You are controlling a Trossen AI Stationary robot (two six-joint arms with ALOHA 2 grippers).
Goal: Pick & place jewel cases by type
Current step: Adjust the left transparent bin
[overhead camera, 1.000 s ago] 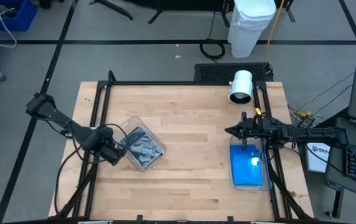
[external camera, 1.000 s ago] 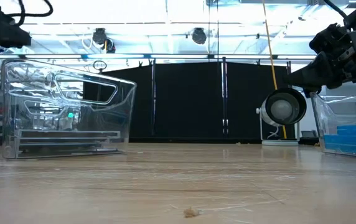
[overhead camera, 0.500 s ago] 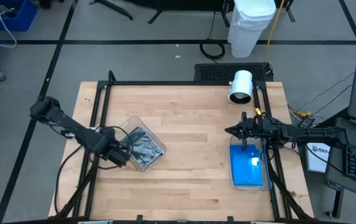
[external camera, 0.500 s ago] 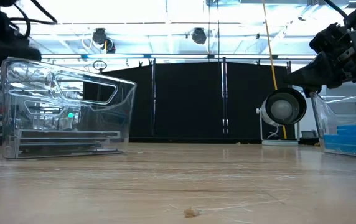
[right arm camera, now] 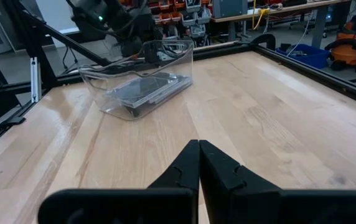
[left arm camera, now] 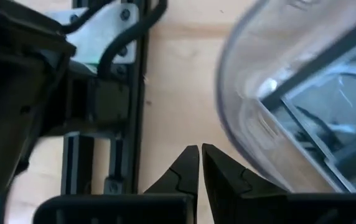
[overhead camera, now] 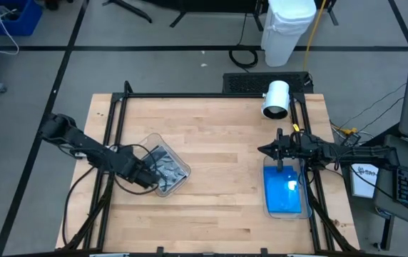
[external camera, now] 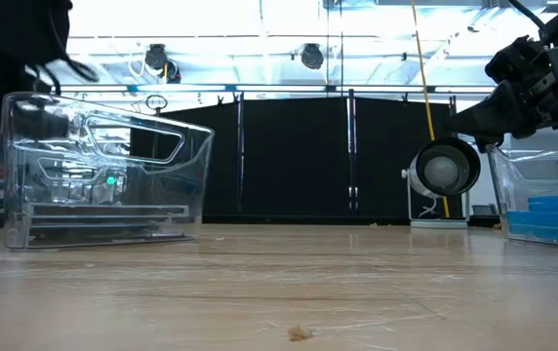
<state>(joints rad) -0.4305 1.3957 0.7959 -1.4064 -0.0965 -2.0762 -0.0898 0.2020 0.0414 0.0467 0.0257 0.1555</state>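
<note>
Grey and dark jewel cases (overhead camera: 162, 170) lie stacked in a clear tub (overhead camera: 178, 163) at the table's left. Blue jewel cases (overhead camera: 283, 191) lie in a second clear tub (overhead camera: 266, 187) at the right. My left gripper (left arm camera: 200, 150) slants down at the near-left corner (left arm camera: 237, 106) of the left tub, outside its wall. Its fingers are shut with nothing between them. My right gripper (overhead camera: 261, 150) hangs level above the far end of the blue tub, shut and empty, pointing toward the table's left. My left gripper stands close beside the rounded corner of the left tub's wall (left arm camera: 252, 134), coming down at a slant from the table's left. Whether a finger touches the wall, I cannot tell. The tub rests flat on the table.
A white cylinder (overhead camera: 276, 98) lies at the far right by the black frame rail (overhead camera: 211, 95). Bare wood (overhead camera: 225, 164) stretches between the two tubs. A small crumb (external camera: 300, 332) lies near the front edge.
My left gripper has sunk and gone toward the table's right, up to the left tub's near-left corner, tipping and rolling somewhat. The tub and its cases have stayed where they were.
</note>
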